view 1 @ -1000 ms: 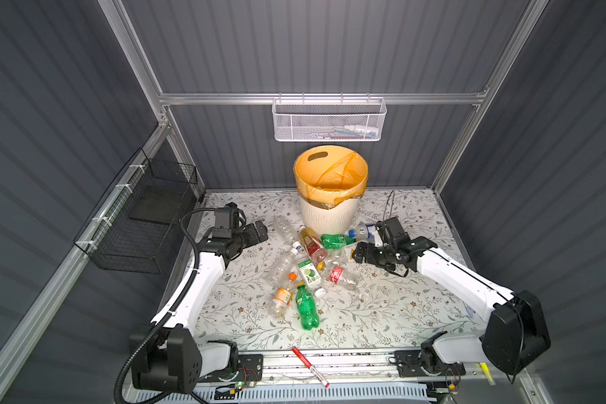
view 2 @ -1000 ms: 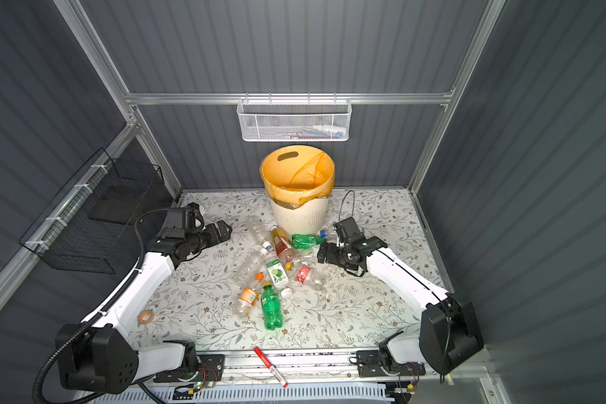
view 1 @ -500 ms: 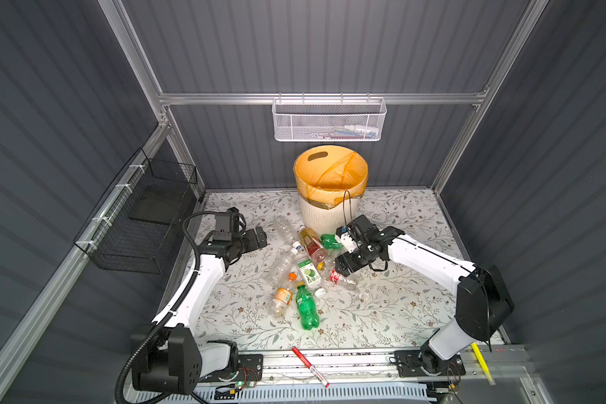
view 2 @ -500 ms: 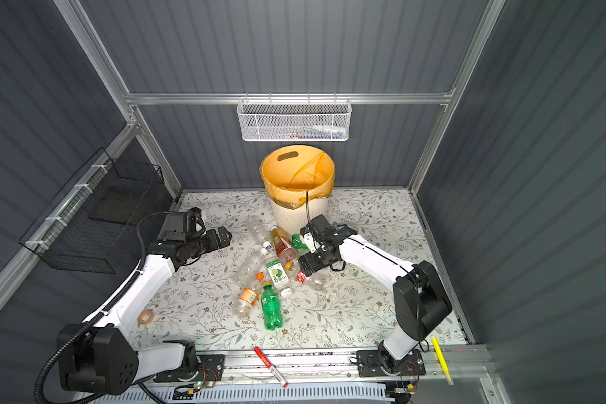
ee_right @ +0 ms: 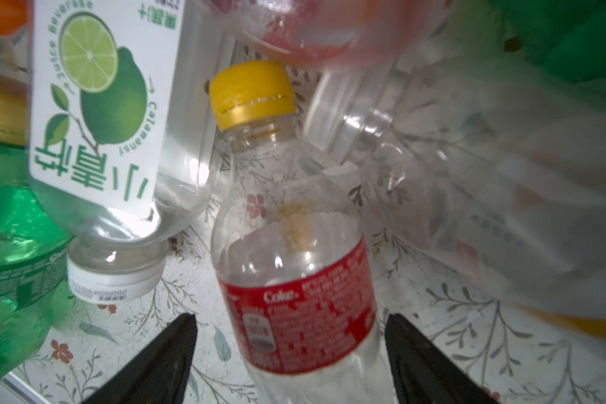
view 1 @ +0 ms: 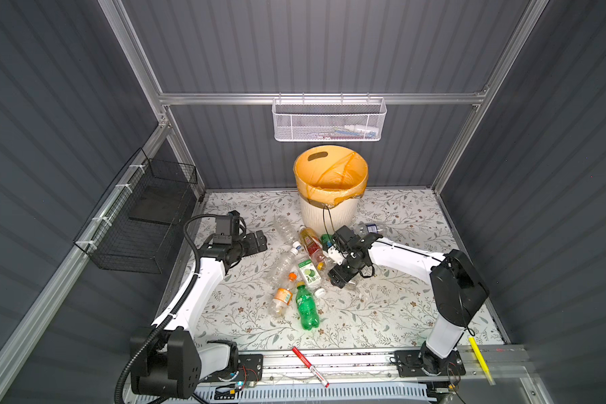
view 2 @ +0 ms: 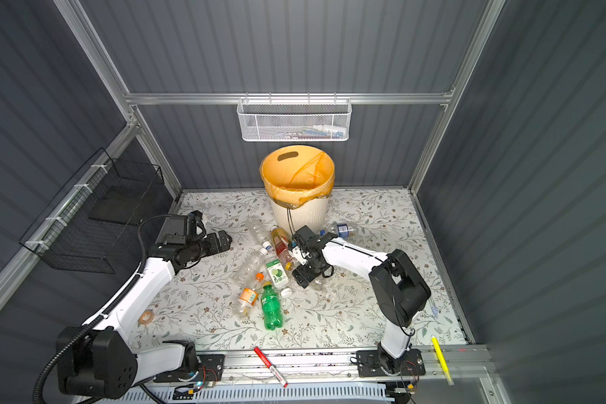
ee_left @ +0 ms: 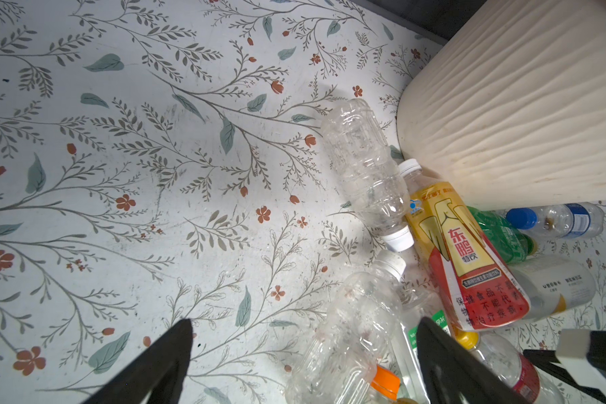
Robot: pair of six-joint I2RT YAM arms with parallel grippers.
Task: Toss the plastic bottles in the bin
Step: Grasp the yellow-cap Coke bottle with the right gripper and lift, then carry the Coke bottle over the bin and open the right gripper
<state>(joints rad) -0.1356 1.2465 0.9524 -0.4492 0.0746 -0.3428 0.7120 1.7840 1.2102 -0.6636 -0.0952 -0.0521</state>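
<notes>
Several plastic bottles lie in a heap in front of the bin [view 1: 329, 213], which is cream, ribbed and lined with an orange bag. Among them are a green bottle [view 1: 307, 307], a lime-label bottle [view 1: 308, 273], a yellow-red label bottle [view 1: 312, 245] and a blue-capped bottle [view 1: 369, 229]. My right gripper [view 1: 342, 278] [ee_right: 291, 318] is down in the heap. It is open, with a jaw on each side of a clear, red-labelled, yellow-capped bottle [ee_right: 294, 280] and a gap on both sides. My left gripper [view 1: 259, 241] [ee_left: 305, 325] hangs open, left of the heap.
A white mesh basket [view 1: 329, 120] hangs on the back wall above the bin, and a black wire basket [view 1: 144, 217] on the left wall. A red marker [view 1: 310, 362] and a yellow pen [view 1: 480, 360] lie on the front rail. A tape roll [view 2: 146, 317] lies beside the left arm.
My right arm swung left into the heap and came down over the red-labelled bottle, its jaws narrowing. My left arm barely shifted.
</notes>
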